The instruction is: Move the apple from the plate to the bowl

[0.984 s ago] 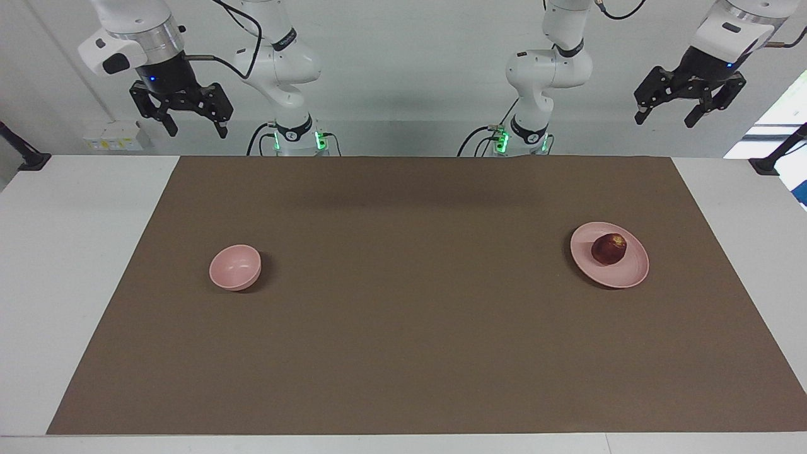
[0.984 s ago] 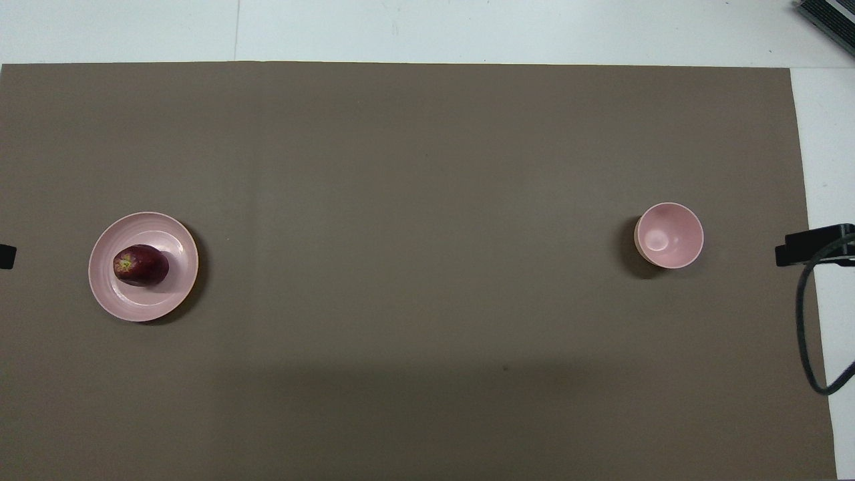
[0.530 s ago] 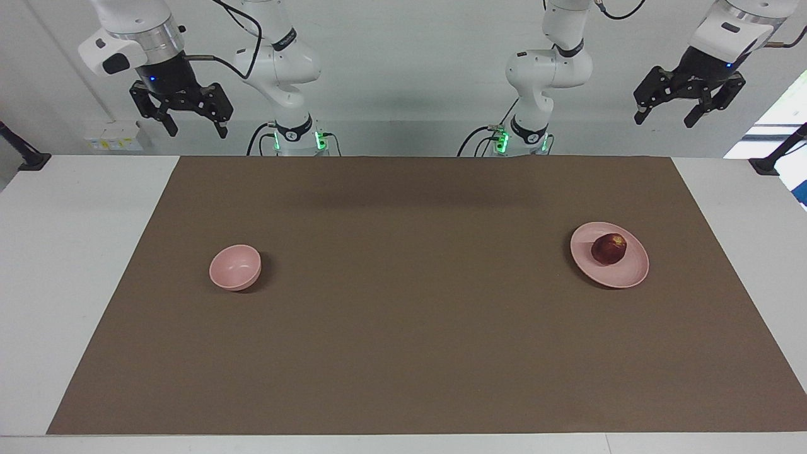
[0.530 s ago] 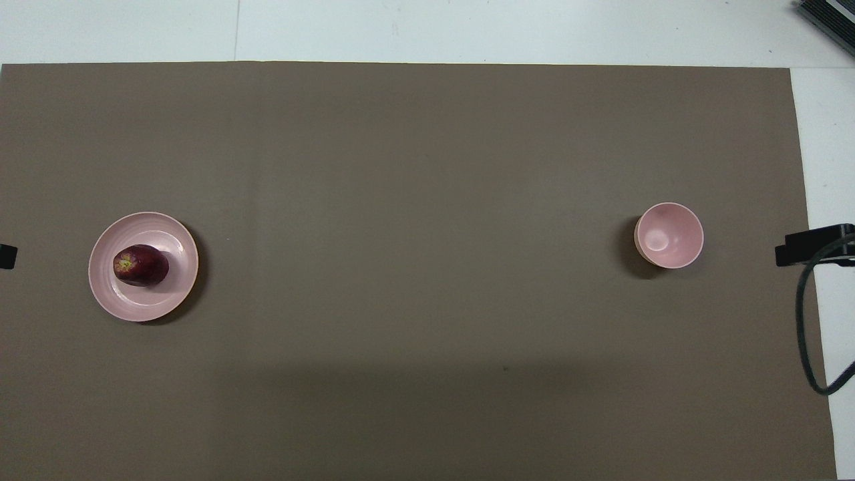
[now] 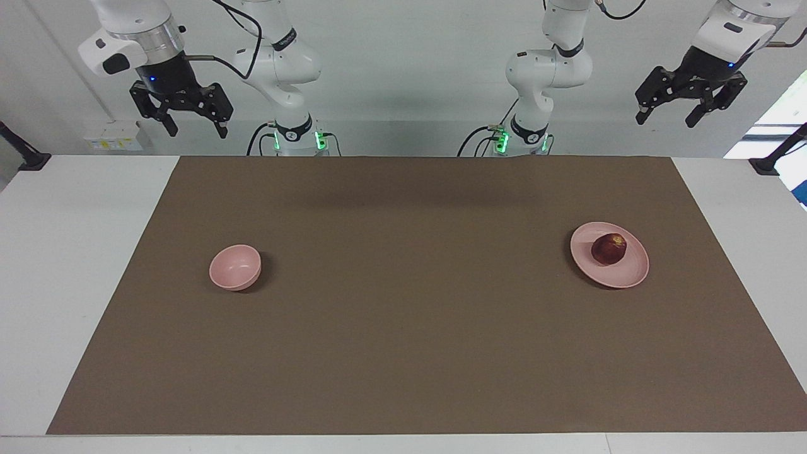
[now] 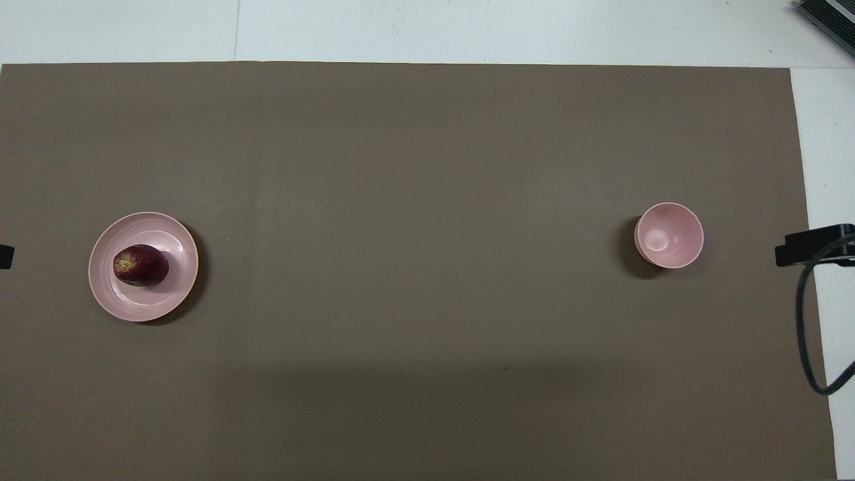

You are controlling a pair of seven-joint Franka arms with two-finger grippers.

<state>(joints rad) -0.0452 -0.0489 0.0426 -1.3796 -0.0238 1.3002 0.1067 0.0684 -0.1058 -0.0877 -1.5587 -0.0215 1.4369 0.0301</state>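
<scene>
One small apple [image 5: 609, 248] [image 6: 140, 265] lies on the plate [image 5: 624, 274] [image 6: 143, 304]. The apple is dark red with a little yellow spot on it. It sits about in the middle of the plate. The plate is flat, round and pale pink, and it rests on a big brown mat [image 5: 410, 284] [image 6: 414, 200] toward the left arm's end of the table. The bowl [image 5: 235, 267] [image 6: 668, 235] is small, deep and pale pink too. It stands on the same mat toward the right arm's end, well apart from the plate, and there is nothing inside it. The mat covers most of a white table [image 5: 57, 252] [image 6: 467, 30]. Both arms wait up high at the robots' end. The left gripper [image 5: 669, 116] hangs in the air above the table's edge, at the plate's end, with its two fingers apart and nothing between them. The right gripper [image 5: 196, 130] hangs in the air above the table's edge at the bowl's end, and its fingers are apart and hold nothing as well. A black cable [image 6: 811, 321] loops over the white part of the table near the bowl's end.
</scene>
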